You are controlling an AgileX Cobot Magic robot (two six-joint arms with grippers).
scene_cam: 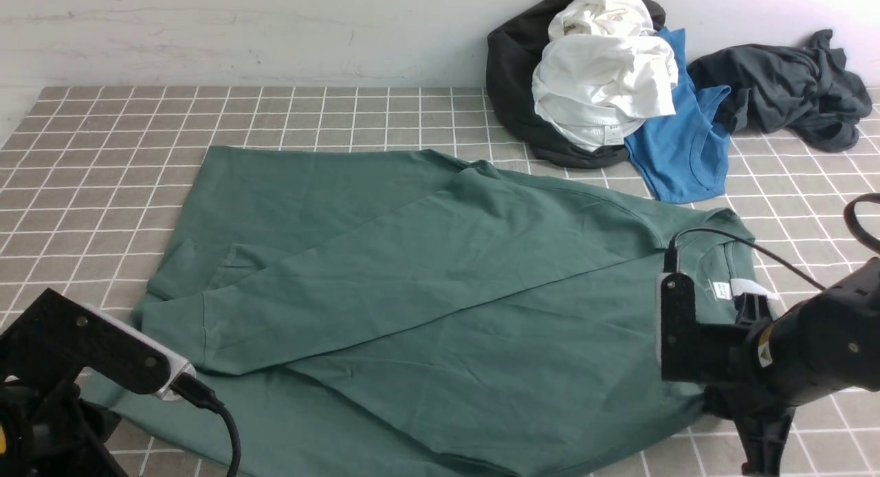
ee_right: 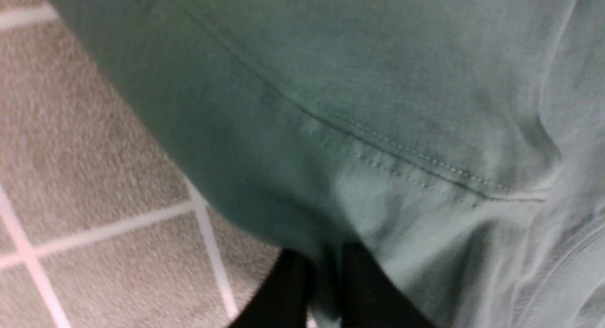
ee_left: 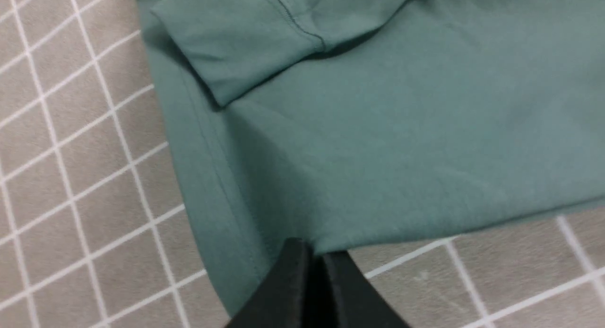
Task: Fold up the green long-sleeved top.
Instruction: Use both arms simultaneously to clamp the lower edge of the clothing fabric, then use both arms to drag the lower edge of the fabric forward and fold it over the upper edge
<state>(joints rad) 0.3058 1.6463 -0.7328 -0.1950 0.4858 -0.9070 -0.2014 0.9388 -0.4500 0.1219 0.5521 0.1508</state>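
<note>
The green long-sleeved top (scene_cam: pixel 440 284) lies flat across the checked table, collar to the right, with its white neck label (scene_cam: pixel 719 289) showing. One long sleeve is folded diagonally over the body, and its cuff (ee_left: pixel 236 44) rests near the hem. My left gripper (ee_left: pixel 314 253) is shut on the hem's near corner at the table's left front. My right gripper (ee_right: pixel 326 259) is closing on a pinch of the top's edge (ee_right: pixel 359 210) near a stitched seam, at the collar end. In the front view both sets of jaws are hidden behind the arms.
At the back right, against the wall, a pile holds a black garment (scene_cam: pixel 512 71), a white garment (scene_cam: pixel 605 78) and a bright blue T-shirt (scene_cam: pixel 680 147). A dark grey garment (scene_cam: pixel 784 85) lies beside them. The checked cloth (scene_cam: pixel 103 154) covers the table.
</note>
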